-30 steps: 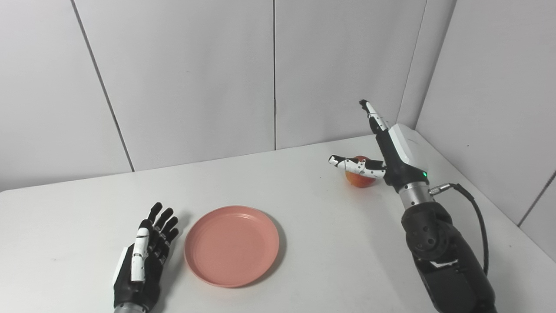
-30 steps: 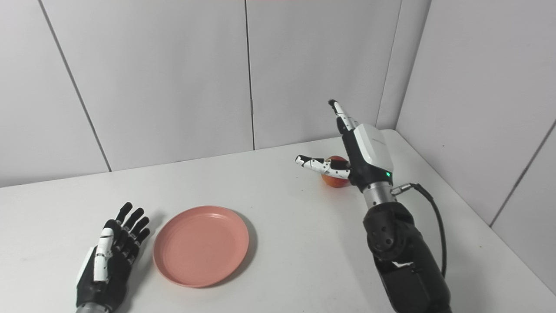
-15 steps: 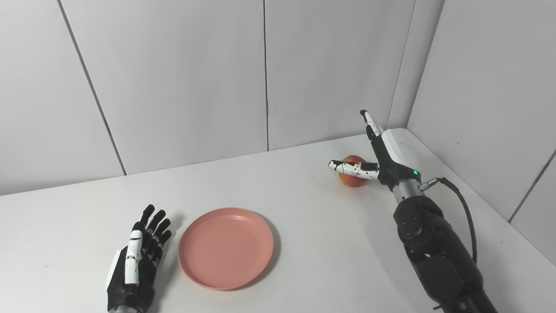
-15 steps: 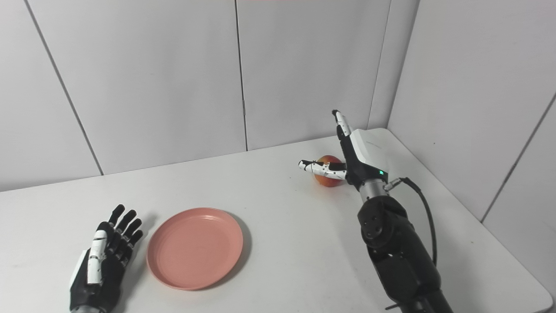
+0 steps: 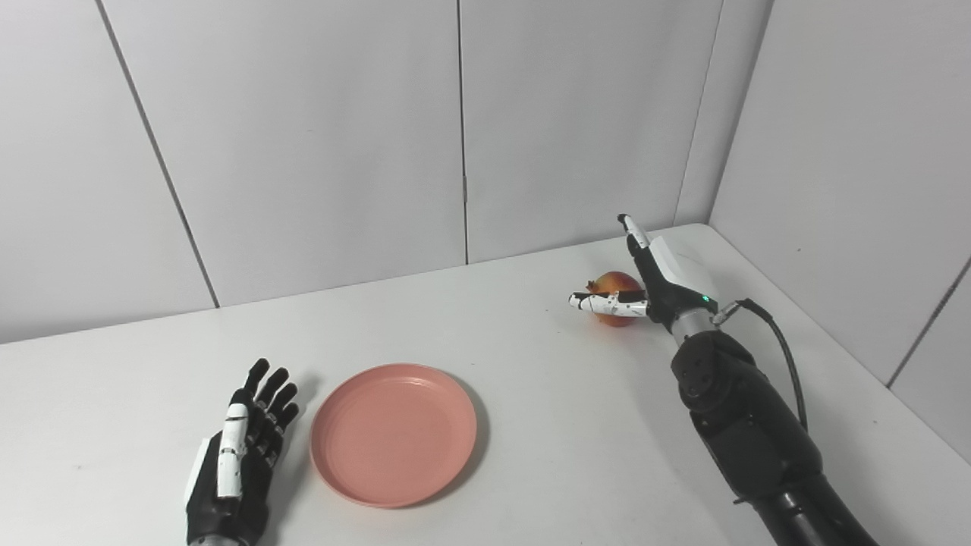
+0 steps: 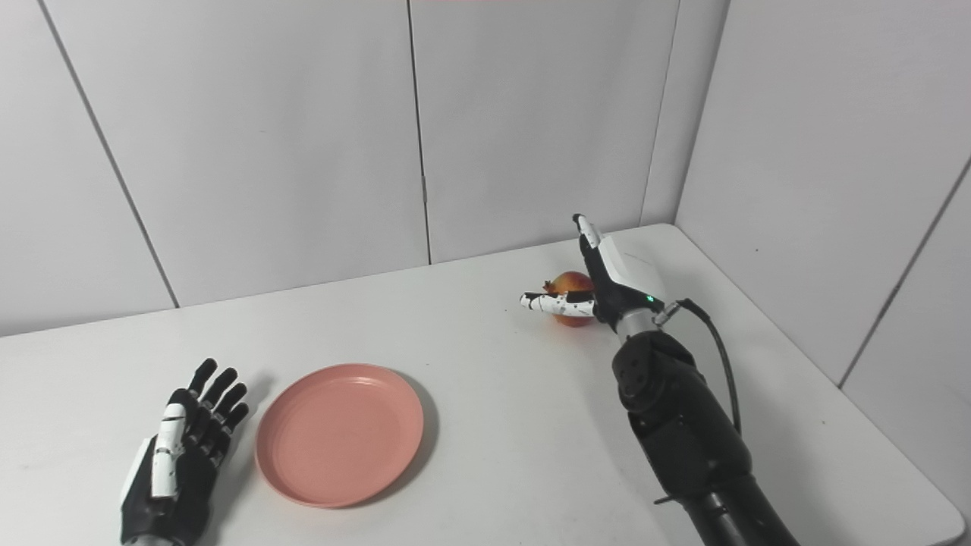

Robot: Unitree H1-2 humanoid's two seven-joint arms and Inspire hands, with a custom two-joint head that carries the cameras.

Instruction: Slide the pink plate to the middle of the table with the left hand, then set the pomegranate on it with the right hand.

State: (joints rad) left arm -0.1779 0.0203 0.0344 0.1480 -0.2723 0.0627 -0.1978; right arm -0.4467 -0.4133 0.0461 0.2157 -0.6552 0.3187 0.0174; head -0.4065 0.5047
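The pink plate [image 5: 394,434] lies flat on the white table [image 5: 531,394], left of the middle and near the front. Just left of it rests my left hand [image 5: 239,455], open and flat, a small gap from the rim. The red-yellow pomegranate [image 5: 616,286] sits at the far right of the table. My right hand [image 5: 652,284] is open right beside it: the thumb reaches across the fruit's front, the fingers point up behind it. I cannot tell whether the hand touches the fruit.
Grey wall panels [image 5: 463,129] close off the back and the right side of the table. A black cable [image 5: 781,356] loops from the right wrist. The table's right edge [image 6: 857,409] runs close by the right arm.
The right hand has reached forward and lower, closing in on the pomegranate with its thumb in front. The camera shifted. The plate and left hand stayed put.
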